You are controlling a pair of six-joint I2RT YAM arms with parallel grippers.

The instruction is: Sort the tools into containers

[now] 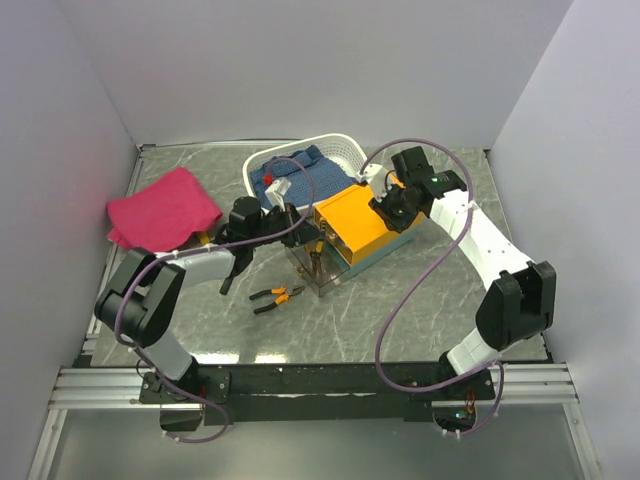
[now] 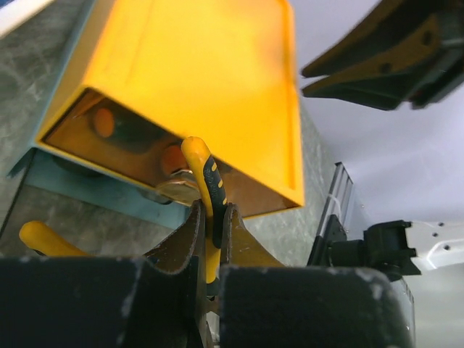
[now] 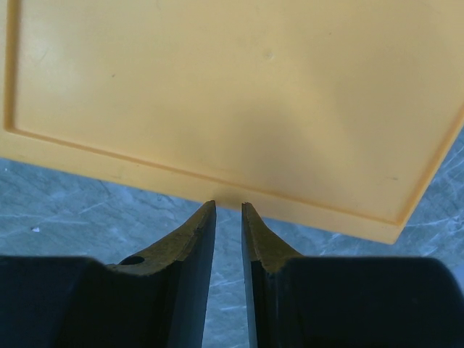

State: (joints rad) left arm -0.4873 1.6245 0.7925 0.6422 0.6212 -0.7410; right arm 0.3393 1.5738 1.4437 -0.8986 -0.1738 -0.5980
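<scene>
My left pincer (image 2: 213, 214) was clenched on one yellow-and-black handle of the pliers (image 2: 207, 170), at the open front of the orange box (image 2: 210, 72) and just above its clear drawer (image 1: 318, 268). The handle's long axis ran on from my fingers toward that opening. My right pincer (image 3: 228, 207) stood narrowly parted, grasping nothing, with its tips at the edge of the lid (image 3: 232, 94); I judged the left arm nearer the drawer.

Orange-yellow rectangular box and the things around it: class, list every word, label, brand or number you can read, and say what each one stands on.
No text can be read anywhere.
The orange-yellow rectangular box has a plain lid.
The yellow-and-black tool handle shows only stripes.
</scene>
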